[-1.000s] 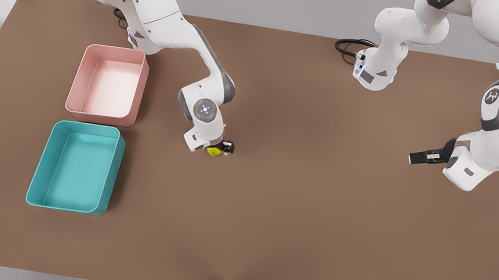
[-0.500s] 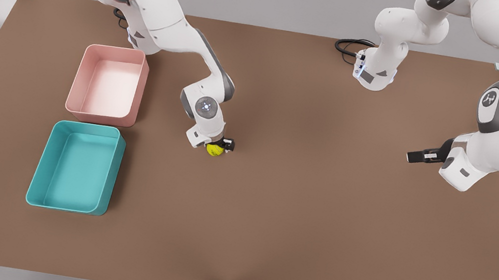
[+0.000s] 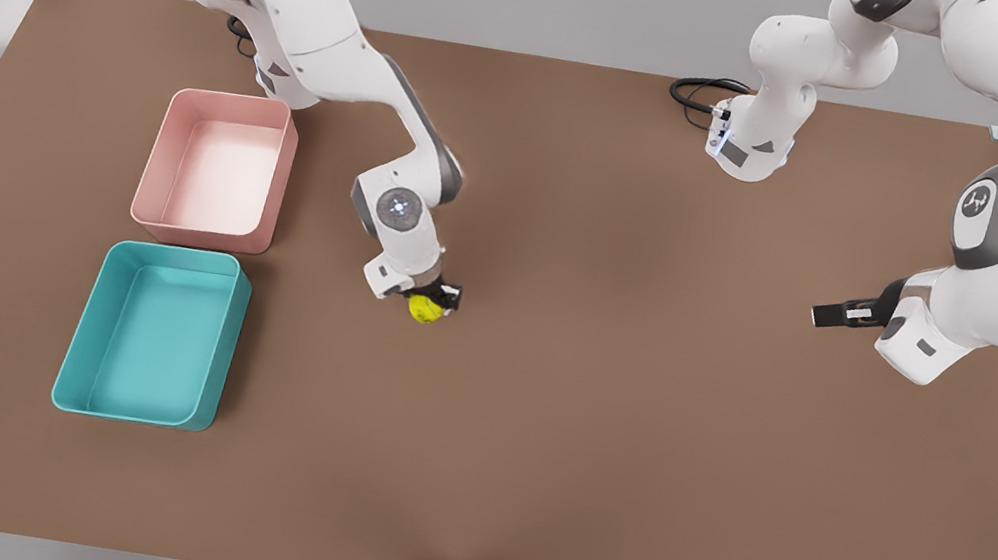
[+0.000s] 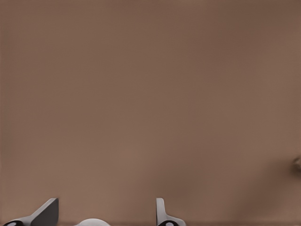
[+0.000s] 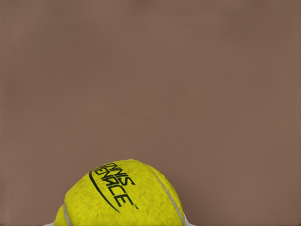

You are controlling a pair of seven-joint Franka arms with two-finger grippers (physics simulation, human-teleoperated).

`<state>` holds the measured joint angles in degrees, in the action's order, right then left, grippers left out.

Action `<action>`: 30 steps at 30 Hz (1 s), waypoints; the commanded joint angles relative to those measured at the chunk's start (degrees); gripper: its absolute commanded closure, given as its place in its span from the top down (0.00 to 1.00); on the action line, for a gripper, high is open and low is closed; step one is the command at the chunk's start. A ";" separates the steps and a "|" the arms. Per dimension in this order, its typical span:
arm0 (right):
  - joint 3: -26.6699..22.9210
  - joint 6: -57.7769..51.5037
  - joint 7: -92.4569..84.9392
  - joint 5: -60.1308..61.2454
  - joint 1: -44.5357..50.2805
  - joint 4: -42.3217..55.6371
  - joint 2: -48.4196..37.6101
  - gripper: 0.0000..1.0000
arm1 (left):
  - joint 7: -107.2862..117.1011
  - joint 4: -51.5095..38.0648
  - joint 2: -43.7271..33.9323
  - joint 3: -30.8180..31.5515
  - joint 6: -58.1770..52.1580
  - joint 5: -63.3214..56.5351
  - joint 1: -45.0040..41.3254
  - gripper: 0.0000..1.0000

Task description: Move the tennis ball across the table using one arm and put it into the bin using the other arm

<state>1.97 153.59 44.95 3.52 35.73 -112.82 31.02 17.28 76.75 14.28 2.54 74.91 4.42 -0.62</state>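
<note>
The teal bin (image 3: 153,334) is sitting nearest the front edge of the table (image 3: 591,458), and everything here is placed from it. Just behind the bin, a pink tray (image 3: 217,163) is sitting close to it.

To the front view's right of the bin, out toward the middle of the table, the right gripper (image 3: 433,299) is squeezing the tennis ball (image 3: 424,308). The ball is well apart from the bin and level with the gap between the two trays. In the right wrist view the yellow ball (image 5: 123,195) is showing a white seam and black letters.

Much farther from the bin, at the far side of the table, the left gripper (image 3: 840,316) is waiting. In the left wrist view its fingers (image 4: 47,212) are standing wide apart with nothing between them.
</note>
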 commanded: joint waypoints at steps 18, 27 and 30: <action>-3.81 -21.39 -66.84 -4.49 -38.19 10.43 -2.28 1.00 | -0.05 -0.03 0.22 1.77 -0.03 0.41 -0.61 1.00; -3.64 -67.89 -36.77 -1.41 -32.82 23.17 -20.56 1.00 | 0.04 -0.38 0.13 1.77 -0.12 0.32 -0.35 1.00; -3.72 -69.74 -37.39 -1.41 -32.91 23.35 -23.20 1.00 | -0.05 -0.38 0.22 1.68 -0.21 0.23 -0.26 1.00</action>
<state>-1.70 98.26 7.32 2.01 2.66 -89.63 8.62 17.28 76.41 14.55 4.23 74.83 4.77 -0.93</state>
